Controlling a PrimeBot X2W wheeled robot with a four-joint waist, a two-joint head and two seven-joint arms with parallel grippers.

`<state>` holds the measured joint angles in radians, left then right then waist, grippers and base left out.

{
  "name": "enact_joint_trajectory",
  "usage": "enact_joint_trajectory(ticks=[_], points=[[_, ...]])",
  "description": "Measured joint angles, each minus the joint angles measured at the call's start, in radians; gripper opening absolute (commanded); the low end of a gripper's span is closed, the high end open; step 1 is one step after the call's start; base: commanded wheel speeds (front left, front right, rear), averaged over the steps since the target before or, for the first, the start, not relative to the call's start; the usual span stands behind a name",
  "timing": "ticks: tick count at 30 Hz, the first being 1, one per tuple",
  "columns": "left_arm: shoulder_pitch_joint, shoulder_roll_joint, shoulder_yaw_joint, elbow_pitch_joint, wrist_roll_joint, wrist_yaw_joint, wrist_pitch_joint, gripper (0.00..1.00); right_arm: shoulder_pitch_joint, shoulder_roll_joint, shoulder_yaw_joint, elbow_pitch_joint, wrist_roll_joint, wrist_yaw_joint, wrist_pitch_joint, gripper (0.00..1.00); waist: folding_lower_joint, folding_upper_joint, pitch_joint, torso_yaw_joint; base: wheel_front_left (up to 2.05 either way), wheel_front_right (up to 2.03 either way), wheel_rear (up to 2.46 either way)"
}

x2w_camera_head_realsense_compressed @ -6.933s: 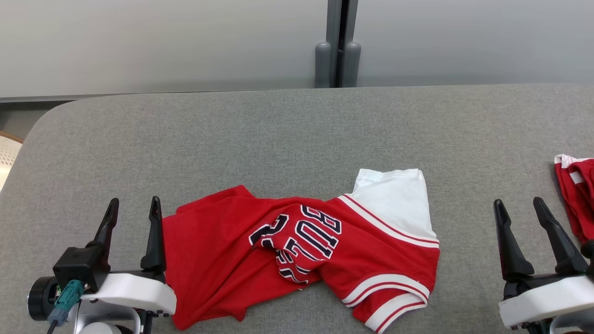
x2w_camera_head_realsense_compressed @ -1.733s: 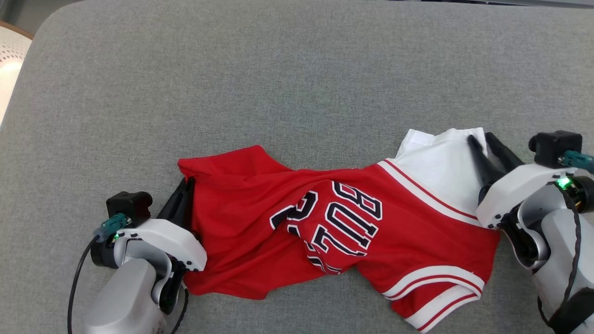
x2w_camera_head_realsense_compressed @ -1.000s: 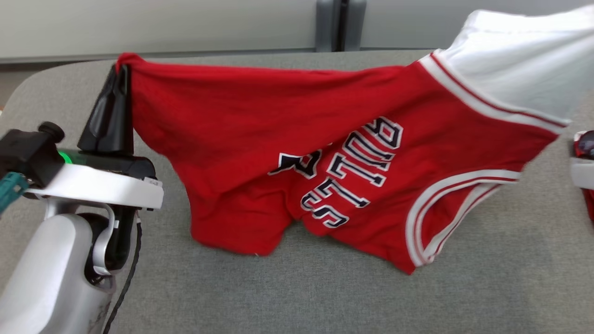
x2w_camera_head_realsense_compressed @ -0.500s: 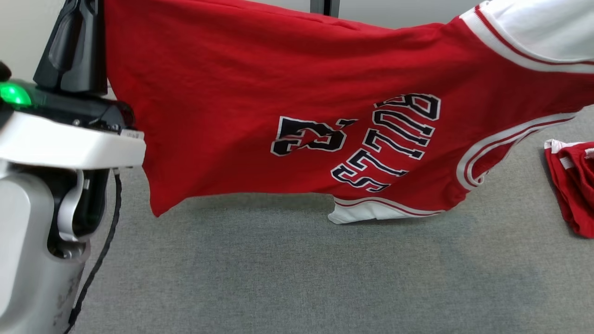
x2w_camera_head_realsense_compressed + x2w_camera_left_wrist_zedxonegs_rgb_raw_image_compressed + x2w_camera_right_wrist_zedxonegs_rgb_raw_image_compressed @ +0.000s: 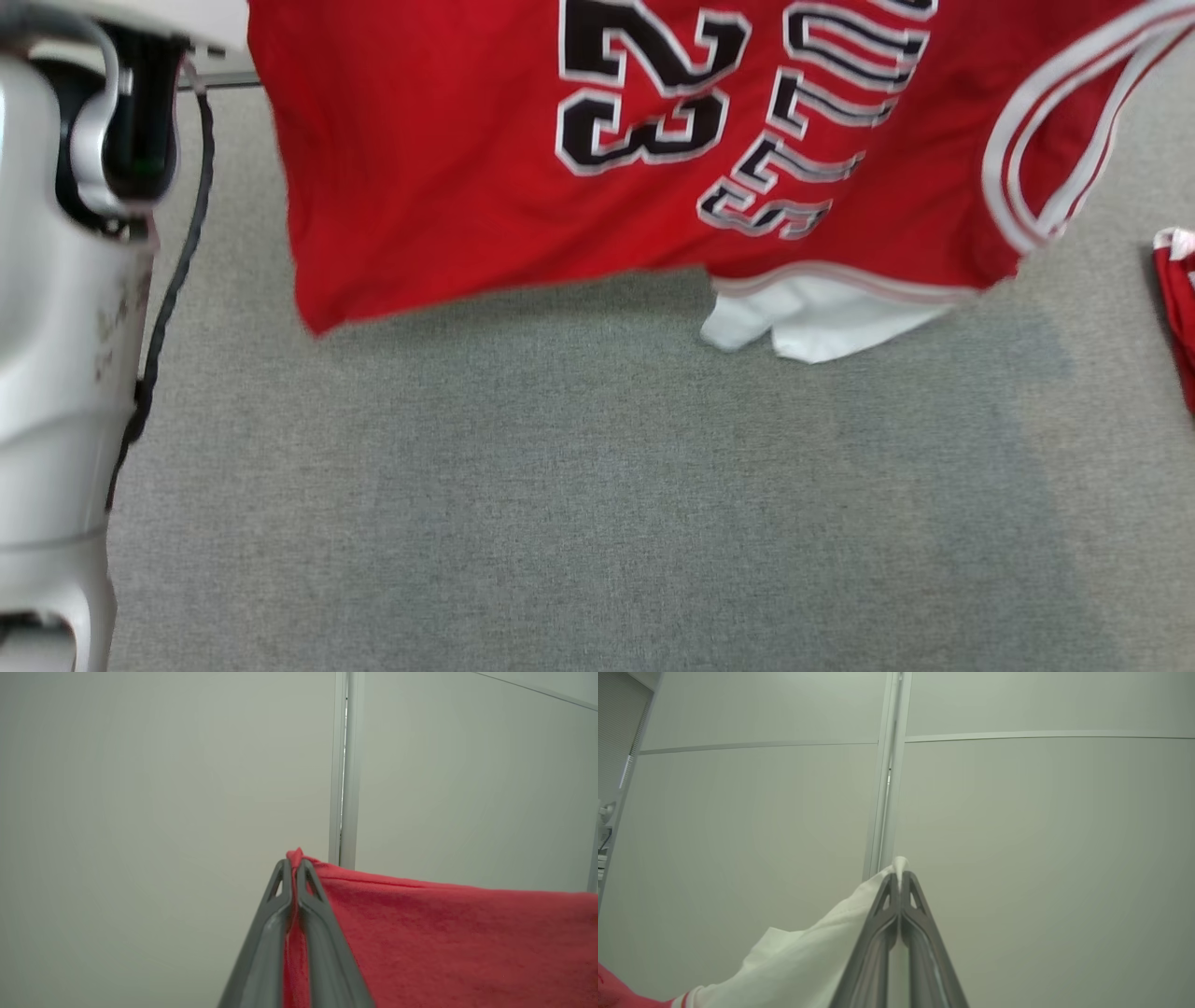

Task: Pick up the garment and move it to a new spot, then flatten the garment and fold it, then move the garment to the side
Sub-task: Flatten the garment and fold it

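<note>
The garment (image 5: 448,177) is a red jersey with the number 23, white-trimmed armholes and white sleeves. It hangs stretched in the air above the grey table (image 5: 579,504), its lower white sleeve (image 5: 822,322) dangling just over the surface. My left gripper (image 5: 294,870) is shut on a red corner of the garment (image 5: 444,942). My right gripper (image 5: 900,879) is shut on the edge of a white sleeve (image 5: 803,961). Both point up toward a pale wall. My left arm's pale forearm (image 5: 56,308) fills the head view's left edge.
Another red and white garment (image 5: 1178,299) lies at the table's right edge. A black cable (image 5: 173,271) runs down my left forearm. A pale panelled wall with a vertical seam (image 5: 343,765) stands beyond the table.
Both grippers have lifted the garment higher off the table; it now hangs more spread, with the number 23 unfolded. The head view has shifted as well.
</note>
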<state>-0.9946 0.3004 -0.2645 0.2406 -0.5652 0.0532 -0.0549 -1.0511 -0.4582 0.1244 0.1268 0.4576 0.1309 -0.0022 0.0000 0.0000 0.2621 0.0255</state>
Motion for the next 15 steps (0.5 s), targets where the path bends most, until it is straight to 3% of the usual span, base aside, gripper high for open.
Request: enact_joint_trajectory(ticks=[5, 11, 15], points=[[-0.182, -0.038, -0.006, 0.211, 0.011, -0.033, -0.079, 0.00, -0.213, 0.026, 0.096, 0.190, 0.017, 0.000, -0.067, 0.00, 0.0000, 0.0000, 0.069, 0.006, 0.00, 0.00, 0.00], [-0.316, -0.079, -0.017, 0.466, 0.029, -0.071, -0.167, 0.00, -0.364, 0.076, 0.199, 0.413, 0.032, 0.000, -0.194, 0.00, 0.0000, 0.0000, 0.126, 0.011, 0.00, 0.00, 0.00], [-0.355, -0.100, -0.034, 0.655, 0.046, -0.098, -0.193, 0.00, -0.416, 0.151, 0.290, 0.601, 0.070, 0.000, -0.220, 0.00, 0.0000, 0.0000, 0.153, 0.001, 0.00, 0.00, 0.00]])
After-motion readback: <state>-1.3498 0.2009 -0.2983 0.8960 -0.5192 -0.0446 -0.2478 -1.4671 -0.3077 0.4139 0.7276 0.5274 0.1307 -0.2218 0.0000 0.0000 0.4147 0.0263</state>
